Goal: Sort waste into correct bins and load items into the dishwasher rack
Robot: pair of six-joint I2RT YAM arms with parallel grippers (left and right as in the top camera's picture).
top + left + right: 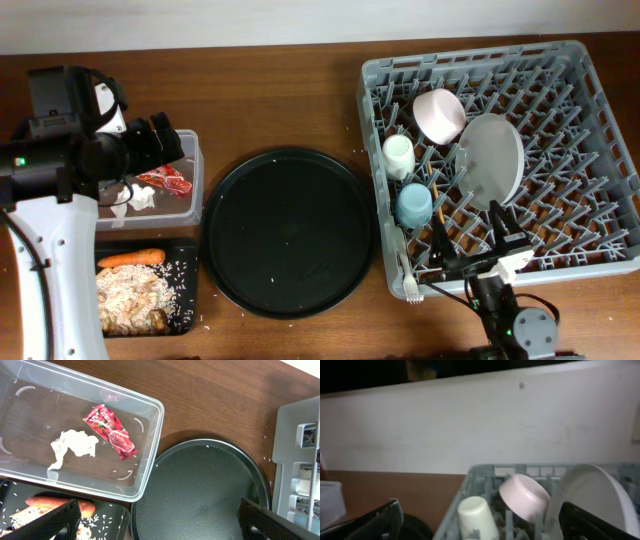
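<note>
- Dark fingers of the left tool [155,510] sit nearest, in the lower corners of the left wrist view. They are spread wide with nothing between them, by the clear tub [150,435].
- Inside that tub lie the red wrapper [110,431] and the crumpled tissue [72,446].
- At lower left of the overhead view, the shallow black tray [188,290] holds the carrot [130,257] and the rice scraps [130,295]. The waste looks sorted.
- At right, the rack [590,100] holds the pink bowl [440,113], cream cup [398,155], blue cup [414,203], plate [493,160] on edge, chopsticks [438,215] and, at its lower left corner, the fork [409,283].
- By the rack's lower edge, the right tool [480,506] is parted and grips nothing.
- Only pale specks dot the round black tray [290,230]; I judge little is left to do.
- Whether the fork lies fully inside the rack or pokes over its rim, I cannot tell.
- Pegs partly hide the chopsticks, and the blurred right wrist view cuts off the plate.
</note>
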